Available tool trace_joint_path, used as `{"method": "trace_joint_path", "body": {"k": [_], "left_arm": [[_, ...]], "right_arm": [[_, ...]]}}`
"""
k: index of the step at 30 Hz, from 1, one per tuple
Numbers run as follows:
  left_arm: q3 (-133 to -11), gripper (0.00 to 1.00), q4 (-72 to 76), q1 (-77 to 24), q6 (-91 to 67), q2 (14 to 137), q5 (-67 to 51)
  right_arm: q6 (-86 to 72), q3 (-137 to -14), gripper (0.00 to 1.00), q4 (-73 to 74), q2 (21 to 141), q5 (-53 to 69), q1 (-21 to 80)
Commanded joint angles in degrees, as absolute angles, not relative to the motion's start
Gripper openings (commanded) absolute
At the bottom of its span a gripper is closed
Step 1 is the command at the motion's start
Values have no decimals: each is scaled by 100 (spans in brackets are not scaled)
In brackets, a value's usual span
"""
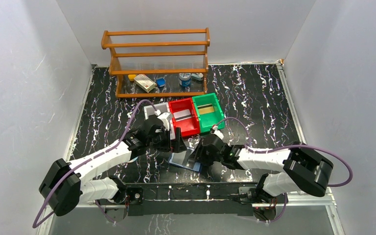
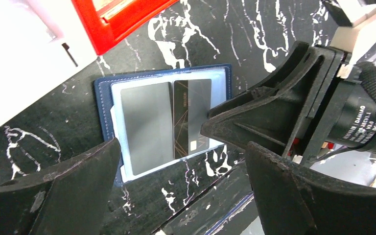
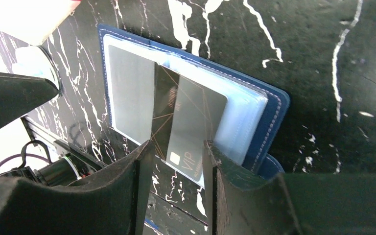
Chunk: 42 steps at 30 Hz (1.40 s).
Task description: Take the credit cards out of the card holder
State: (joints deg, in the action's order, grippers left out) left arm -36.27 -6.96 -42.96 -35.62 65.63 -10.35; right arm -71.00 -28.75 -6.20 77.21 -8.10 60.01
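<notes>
Card holder (image 1: 183,161) lies open on the table, lower middle of the top view.
Left gripper (image 2: 182,152) is released, jaws wide. Right gripper (image 3: 177,144) is over the black card's (image 3: 186,117) lower edge; whether it grasps, I cannot tell. Red bin (image 2: 122,24) is near the holder's upper edge.

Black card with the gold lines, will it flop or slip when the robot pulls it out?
The black card with gold lines probably stays stiff: it lies flat in the clear sleeve of the navy folding card holder. Its shiny face looks slippery, so it may slide easily. It looks thin, so likely light.
</notes>
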Motion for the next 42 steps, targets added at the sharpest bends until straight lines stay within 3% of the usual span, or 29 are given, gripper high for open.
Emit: {"method": "trace_joint_path", "body": {"k": [1, 9, 21, 34, 39, 42], "left_arm": [[-3643, 98, -243, -4271, -3560, 6706, -1470], [-3626, 96, 386, -4261, -3776, 7646, -2653], [-3529, 66, 648, -4253, -3939, 8269, -3011], [-3333, 42, 1074, -4256, -4136, 8461, -3293], [-3315, 39, 1047, -4254, -4174, 8418, -3222], [-3351, 44, 811, -4254, -4067, 8248, -2952]], "right_arm": [[-7289, -2546, 50, -131, 7543, -1129, 5989], [-7405, -2128, 50, -635, 7310, -1046, 5959], [-7436, -1885, 50, -775, 7302, -951, 5890], [-7444, -1749, 50, -831, 7272, -914, 5846], [-7465, -1712, 50, -835, 7243, -914, 5835], [-7462, -1709, 50, -833, 7221, -915, 5827]]}}
